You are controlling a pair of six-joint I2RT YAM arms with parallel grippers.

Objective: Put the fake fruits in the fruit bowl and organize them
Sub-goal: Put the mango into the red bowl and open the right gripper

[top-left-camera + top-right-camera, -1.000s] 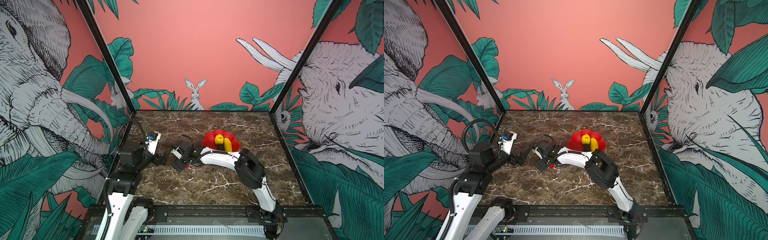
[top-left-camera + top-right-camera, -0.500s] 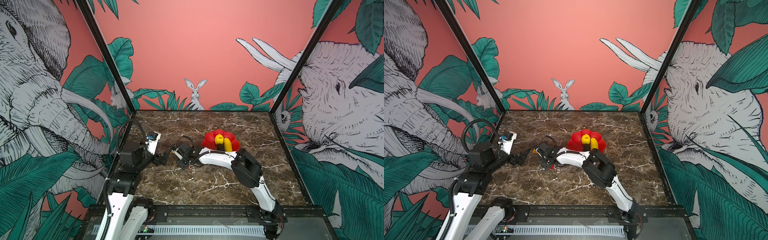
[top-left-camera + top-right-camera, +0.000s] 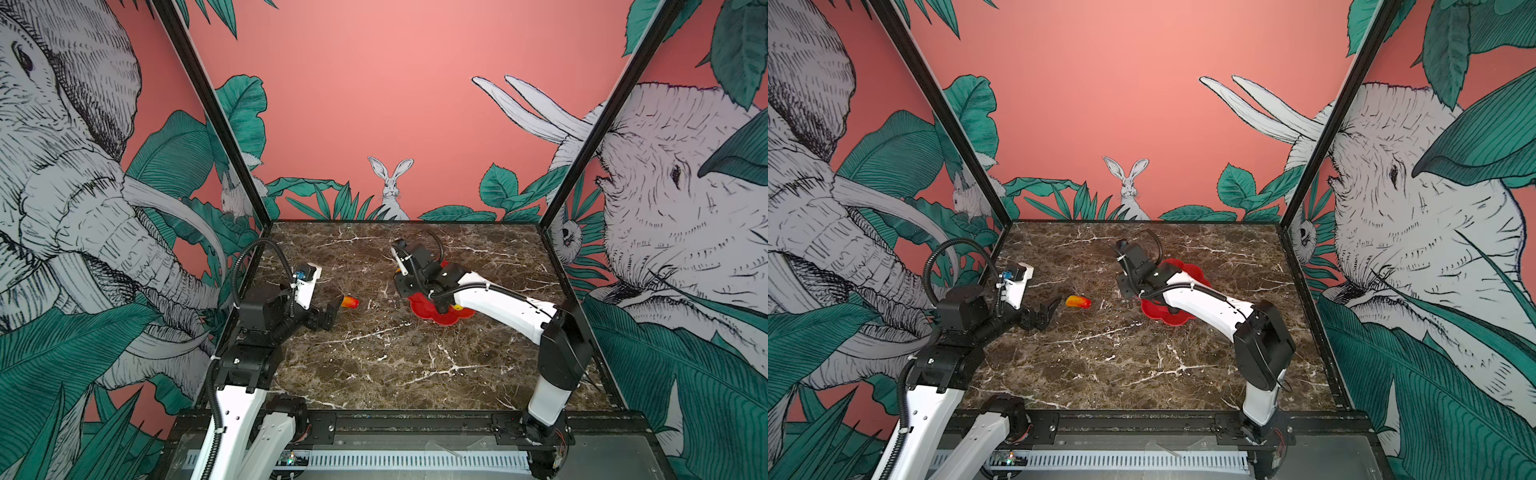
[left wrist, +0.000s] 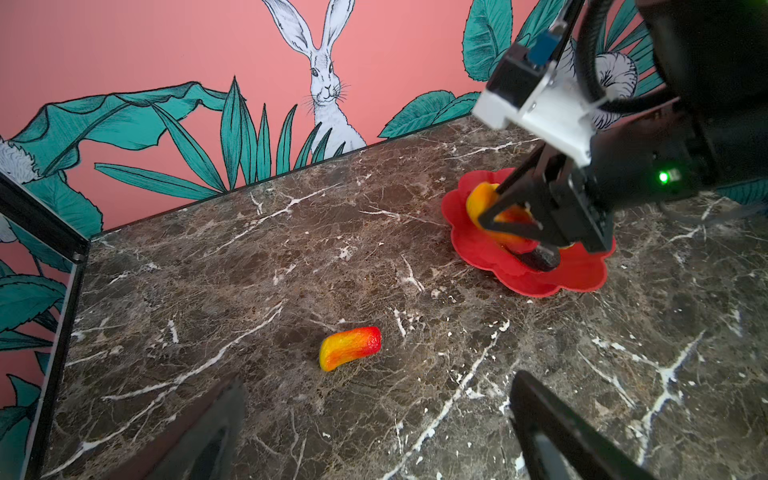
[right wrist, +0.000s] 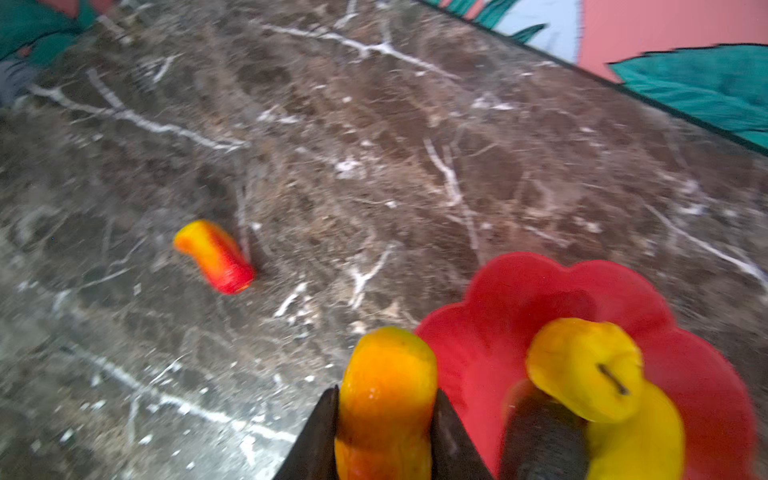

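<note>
**Red fruit bowl point(image 4: 561, 282) part filled, one piece in the jaws, one on the marble**

The marble table point(image 3: 395, 365) carries the fruit bowl right of centre in both top views. There the right arm's wrist covers most of the dish and hides its fingertips.

The left wrist view fills that gap. The right gripper point(image 4: 490, 208) reaches down over the bowl with its jaws clamped on the held orange-red fruit point(image 4: 482, 197), near the rim. Whether that fruit touches the dish cannot be told. The black oval point(image 4: 540, 257) lies in the bowl just beside it.

Only the right wrist view, which is blurred, shows the yellow pieces properly. The bumpy yellow fruit point(image 5: 582, 365), with a stem, rests on the long yellow fruit point(image 5: 640, 436). Both are inside the bowl, with the black oval against them.

The loose orange-red fruit point(image 3: 350, 302) lies on its side on the bare marble, well apart from the bowl, and all four views show it. The left gripper point(image 3: 327, 313) sits low just beside it, jaws apart and empty. In the left wrist view the fruit lies ahead of the two fingers, not between them.
</note>
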